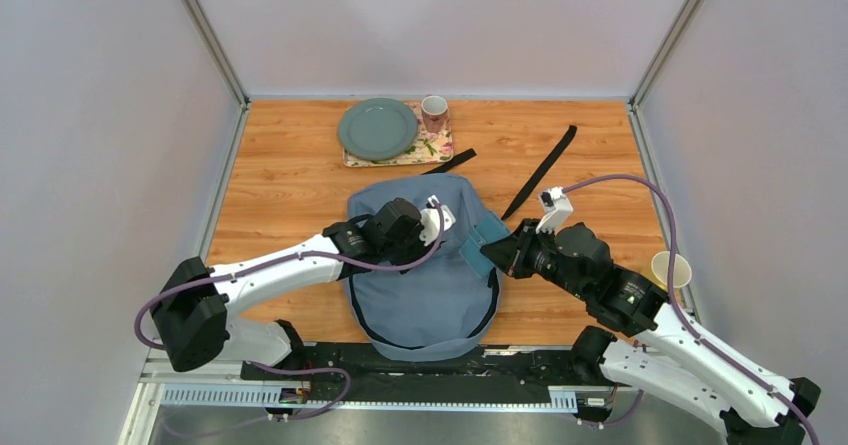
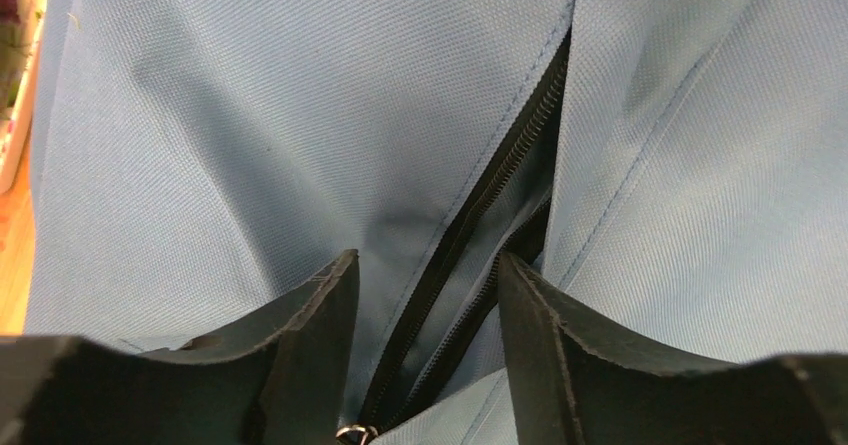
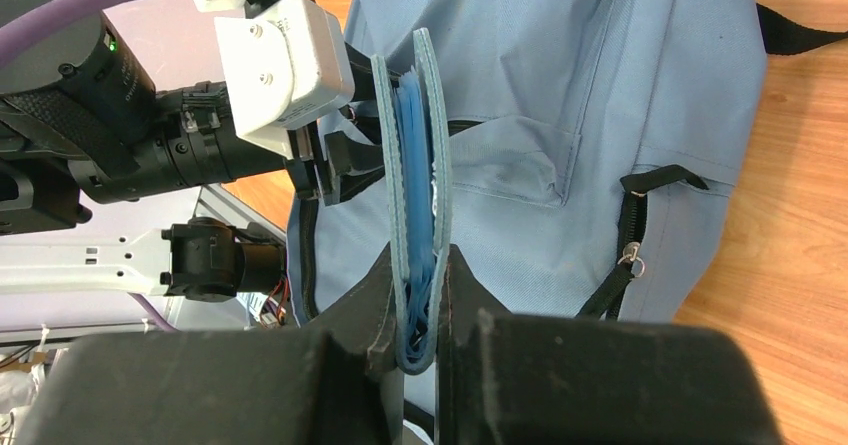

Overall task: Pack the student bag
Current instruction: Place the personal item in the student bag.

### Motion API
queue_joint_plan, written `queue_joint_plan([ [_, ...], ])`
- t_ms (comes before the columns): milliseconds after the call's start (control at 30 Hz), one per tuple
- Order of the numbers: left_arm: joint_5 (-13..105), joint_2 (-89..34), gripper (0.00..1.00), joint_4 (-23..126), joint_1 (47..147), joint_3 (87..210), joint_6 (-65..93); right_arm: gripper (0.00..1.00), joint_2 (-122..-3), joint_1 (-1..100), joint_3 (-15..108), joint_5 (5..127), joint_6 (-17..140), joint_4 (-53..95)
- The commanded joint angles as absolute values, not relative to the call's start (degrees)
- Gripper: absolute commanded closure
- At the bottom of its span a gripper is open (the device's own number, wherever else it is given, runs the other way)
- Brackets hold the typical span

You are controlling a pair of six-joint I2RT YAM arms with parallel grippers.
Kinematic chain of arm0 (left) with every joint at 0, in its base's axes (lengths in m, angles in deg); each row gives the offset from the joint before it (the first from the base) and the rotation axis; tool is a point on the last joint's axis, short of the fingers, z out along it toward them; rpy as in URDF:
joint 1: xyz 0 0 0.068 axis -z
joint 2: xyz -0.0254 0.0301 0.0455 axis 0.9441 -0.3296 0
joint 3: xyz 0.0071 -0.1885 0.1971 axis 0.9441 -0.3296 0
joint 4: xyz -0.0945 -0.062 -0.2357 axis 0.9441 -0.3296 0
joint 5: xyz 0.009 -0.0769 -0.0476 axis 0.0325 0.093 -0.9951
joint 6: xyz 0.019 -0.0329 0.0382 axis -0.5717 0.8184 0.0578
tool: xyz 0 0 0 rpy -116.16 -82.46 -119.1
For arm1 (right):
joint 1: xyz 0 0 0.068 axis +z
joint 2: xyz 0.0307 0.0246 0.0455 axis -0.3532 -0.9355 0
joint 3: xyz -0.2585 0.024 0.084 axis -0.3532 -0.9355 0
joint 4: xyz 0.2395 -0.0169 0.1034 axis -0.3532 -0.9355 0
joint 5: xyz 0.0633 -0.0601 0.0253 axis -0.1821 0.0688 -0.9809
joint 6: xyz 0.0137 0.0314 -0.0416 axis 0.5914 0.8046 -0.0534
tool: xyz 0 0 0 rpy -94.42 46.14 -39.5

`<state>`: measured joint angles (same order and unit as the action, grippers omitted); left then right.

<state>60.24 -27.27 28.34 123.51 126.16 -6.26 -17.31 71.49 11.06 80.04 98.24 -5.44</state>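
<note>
The student bag (image 1: pixel 425 290), a grey-blue backpack, lies flat in the middle of the table. Its main zip (image 2: pixel 500 165) is partly open, with a small metal pull ring (image 2: pixel 355 432) at the near end. My left gripper (image 2: pixel 425 265) hovers just above the bag (image 2: pixel 220 145), open, one finger on each side of the zip, gripping nothing. My right gripper (image 3: pixel 418 265) is shut on a thin teal-covered notebook (image 3: pixel 412 135) with blue pages, held edge-up over the bag's (image 3: pixel 560 85) right side. From above, the notebook (image 1: pixel 487 233) sits between the left gripper (image 1: pixel 437 220) and the right gripper (image 1: pixel 497 250).
A green plate (image 1: pixel 377 128) and a patterned cup (image 1: pixel 434 112) rest on a floral mat (image 1: pixel 438 149) at the back. A black strap (image 1: pixel 541 170) trails from the bag toward the back right. A paper cup (image 1: pixel 670 268) stands at the right edge.
</note>
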Motion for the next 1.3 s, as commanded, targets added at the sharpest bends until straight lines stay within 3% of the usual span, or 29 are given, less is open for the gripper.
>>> queue_joint_plan([
  [0, 69.9, -30.2, 0.45, 30.0, 123.4, 125.4, -3.7, 1.00, -16.3, 71.6, 12.0, 80.4, 98.1, -2.3],
  [167, 72.7, -30.7, 0.77, 32.2, 123.5, 125.8, -3.3, 1.00, -16.0, 71.6, 11.7, 80.9, 98.2, -2.7],
  [367, 71.9, -28.2, 1.00, 33.9, 123.4, 124.6, -2.6, 1.00, -14.9, 71.6, 11.1, 82.0, 98.7, -3.6],
  [733, 69.3, -24.6, 1.00, 31.1, 123.5, 129.5, 1.4, 1.00, -15.8, 71.6, 9.2, 79.4, 102.8, -0.1],
  [1100, 66.8, -24.1, 1.00, 26.2, 123.4, 136.5, 5.6, 1.00, -19.1, 71.6, -1.7, 68.2, 120.8, 18.1],
  [1267, 63.5, -25.4, 1.00, 24.1, 123.4, 137.1, 3.4, 1.00, -21.4, 71.6, -0.5, 67.2, 120.7, 18.5],
])
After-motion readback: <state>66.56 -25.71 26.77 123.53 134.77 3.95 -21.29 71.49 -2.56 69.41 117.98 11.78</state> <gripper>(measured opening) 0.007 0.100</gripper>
